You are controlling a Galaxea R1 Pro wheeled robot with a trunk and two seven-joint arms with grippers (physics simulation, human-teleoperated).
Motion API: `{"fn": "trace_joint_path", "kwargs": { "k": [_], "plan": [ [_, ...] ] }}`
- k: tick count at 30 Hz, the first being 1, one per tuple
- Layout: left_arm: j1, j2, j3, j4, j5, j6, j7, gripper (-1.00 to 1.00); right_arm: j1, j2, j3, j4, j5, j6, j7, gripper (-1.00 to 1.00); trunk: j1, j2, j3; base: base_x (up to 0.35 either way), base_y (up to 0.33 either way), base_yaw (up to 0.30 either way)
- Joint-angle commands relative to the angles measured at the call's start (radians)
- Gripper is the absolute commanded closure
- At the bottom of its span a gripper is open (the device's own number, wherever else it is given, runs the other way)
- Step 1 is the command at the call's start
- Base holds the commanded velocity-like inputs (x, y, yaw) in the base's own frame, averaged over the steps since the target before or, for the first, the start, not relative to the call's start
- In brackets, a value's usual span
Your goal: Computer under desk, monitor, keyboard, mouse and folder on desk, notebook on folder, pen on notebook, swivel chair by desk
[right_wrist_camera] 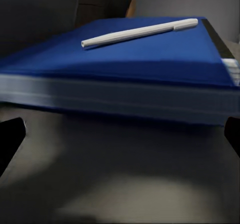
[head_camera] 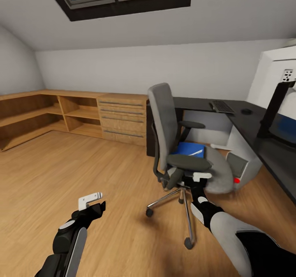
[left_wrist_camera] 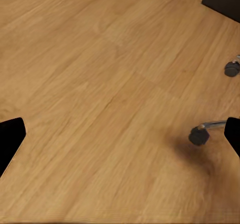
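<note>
Right gripper (head_camera: 202, 177), fingers apart, at the chair (head_camera: 181, 145) seat edge facing the folder (right_wrist_camera: 125, 69); tilt it and that loose pen (right_wrist_camera: 140, 32) could roll off

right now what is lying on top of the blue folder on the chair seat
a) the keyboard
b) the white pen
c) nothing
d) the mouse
b, a thin white pen lies across the top of the blue folder, which sits on the seat of the swivel chair; the mouse and the keyboard are on the desk.
</note>
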Motion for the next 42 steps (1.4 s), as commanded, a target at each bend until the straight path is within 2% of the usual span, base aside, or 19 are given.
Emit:
{"fn": "trace_joint_path", "kwargs": {
  "k": [1,8,14,35,37,40,41,42],
  "plan": [
    [-0.001,-0.001,0.001,-0.001,0.01,0.004,0.007,-1.0,-0.001,0.0,0.003,0.001,0.007,-0.001,-0.006,-1.0,0.0,0.0,-0.001,0.0,0.0,0.279],
    [0.0,0.005,0.001,-0.001,0.01,0.004,0.007,-1.0,-0.001,0.0,0.003,0.001,0.007,-0.001,-0.006,-1.0,0.0,0.0,-0.001,0.0,0.0,0.262],
    [-0.001,0.006,0.001,-0.001,0.01,0.004,0.007,-1.0,-0.001,-0.001,0.002,0.001,0.006,-0.001,-0.006,-1.0,0.0,0.0,-0.001,0.0,0.0,0.05],
    [-0.001,0.006,0.001,-0.001,0.01,0.004,0.007,-1.0,-0.001,-0.002,0.002,0.001,0.006,-0.001,-0.006,-1.0,0.0,0.0,0.014,0.0,0.0,-0.237],
    [-0.001,0.007,0.007,-0.001,0.01,0.004,0.007,-1.0,-0.001,-0.002,0.002,0.001,0.006,-0.001,-0.006,-1.0,0.0,0.0,0.014,0.0,0.0,-0.039],
    [-0.001,0.007,0.048,-0.001,0.011,0.005,0.007,-1.0,-0.001,-0.003,0.002,0.001,0.004,-0.002,-0.006,-1.0,0.0,0.0,0.014,0.0,0.0,-0.018],
    [-0.001,0.006,0.077,-0.001,0.012,0.005,0.007,-1.0,-0.001,-0.003,0.001,0.001,0.001,-0.001,-0.005,-1.0,0.0,0.0,0.014,0.0,0.0,-0.009],
    [-0.001,0.006,0.092,-0.001,0.013,0.005,0.007,-1.0,-0.001,-0.003,0.001,0.001,0.0,0.0,-0.005,-1.0,0.0,0.0,0.014,0.0,0.0,-0.007]
  ]
}}
